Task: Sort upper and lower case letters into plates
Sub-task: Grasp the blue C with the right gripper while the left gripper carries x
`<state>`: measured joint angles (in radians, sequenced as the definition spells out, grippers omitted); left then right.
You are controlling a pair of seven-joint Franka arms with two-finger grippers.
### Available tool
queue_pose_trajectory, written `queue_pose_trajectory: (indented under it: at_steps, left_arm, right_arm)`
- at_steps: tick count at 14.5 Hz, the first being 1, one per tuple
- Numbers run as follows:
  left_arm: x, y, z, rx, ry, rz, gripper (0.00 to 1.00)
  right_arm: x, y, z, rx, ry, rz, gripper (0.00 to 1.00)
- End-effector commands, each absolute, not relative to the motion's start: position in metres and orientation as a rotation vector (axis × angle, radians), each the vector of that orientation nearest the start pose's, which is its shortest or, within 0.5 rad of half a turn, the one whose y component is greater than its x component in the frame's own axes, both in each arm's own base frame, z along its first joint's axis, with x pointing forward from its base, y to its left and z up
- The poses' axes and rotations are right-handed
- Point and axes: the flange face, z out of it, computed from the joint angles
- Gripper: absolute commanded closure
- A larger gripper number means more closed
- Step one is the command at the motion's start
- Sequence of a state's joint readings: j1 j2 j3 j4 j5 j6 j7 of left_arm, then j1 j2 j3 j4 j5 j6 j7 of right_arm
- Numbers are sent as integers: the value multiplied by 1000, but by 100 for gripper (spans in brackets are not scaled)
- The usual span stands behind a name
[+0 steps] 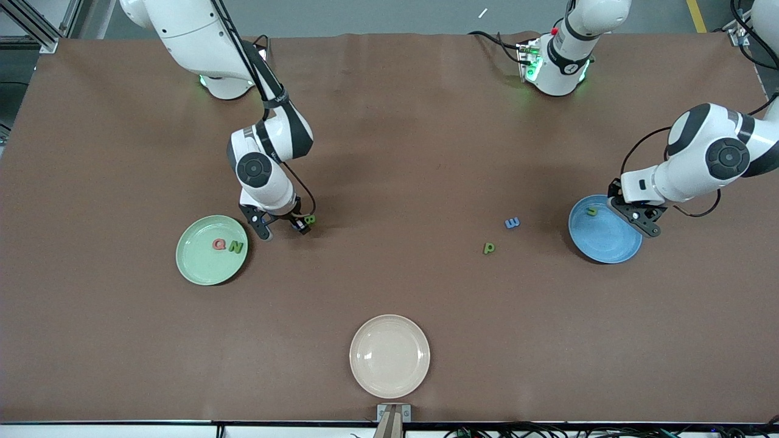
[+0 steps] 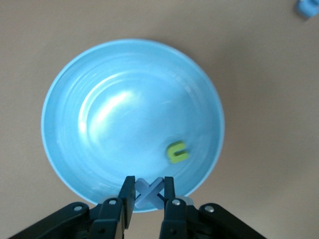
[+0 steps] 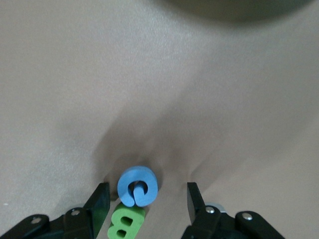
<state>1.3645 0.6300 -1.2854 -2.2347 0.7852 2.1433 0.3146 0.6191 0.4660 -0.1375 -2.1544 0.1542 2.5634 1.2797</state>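
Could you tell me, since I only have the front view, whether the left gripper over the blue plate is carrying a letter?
Observer: Yes, the left gripper is shut on the blue x, over the rim of the blue plate.
Operator: Thank you. Is anything already in that plate?
Observer: One green n lies in it, close to the gripper.
Operator: And what is under the right gripper, please?
Observer: The right gripper is open around the blue G on the table; the green B lies against the G by one of the fingers.
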Motion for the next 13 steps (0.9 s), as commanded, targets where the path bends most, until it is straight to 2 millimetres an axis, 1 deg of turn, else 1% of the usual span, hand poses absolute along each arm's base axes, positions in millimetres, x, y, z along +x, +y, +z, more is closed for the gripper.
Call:
queue_pose_trajectory:
  at_steps: [1,3,4,7,10,11,12,13]
  left_arm:
    - [515,69,252,-2888,1174,131,83]
    - [517,67,252,-2858,1185,122,83]
    - [516,71,246,-2851,1189,117,83]
    - [515,82,222,-2865,1199,88,83]
    - [516,83,206,-2867,1197,86,83]
    - [517,79,203,-2870,1196,83,83]
    - [516,76,199,-2879,1175,84,83]
    - [516,74,197,-2882,1166,84,83]
  right_arm:
    - [495,247,186,-2844,1377,68,34]
    - [494,247,185,-2845,1375,71,39]
    - [494,247,185,-2844,1378,70,44]
    - [495,247,186,-2843,1380,71,65]
    - [495,247,186,-2842,1379,69,88]
    - [495,247,186,-2843,1380,71,96]
    - [496,247,187,-2840,1381,68,99]
    - [498,243,189,-2835,1386,65,100]
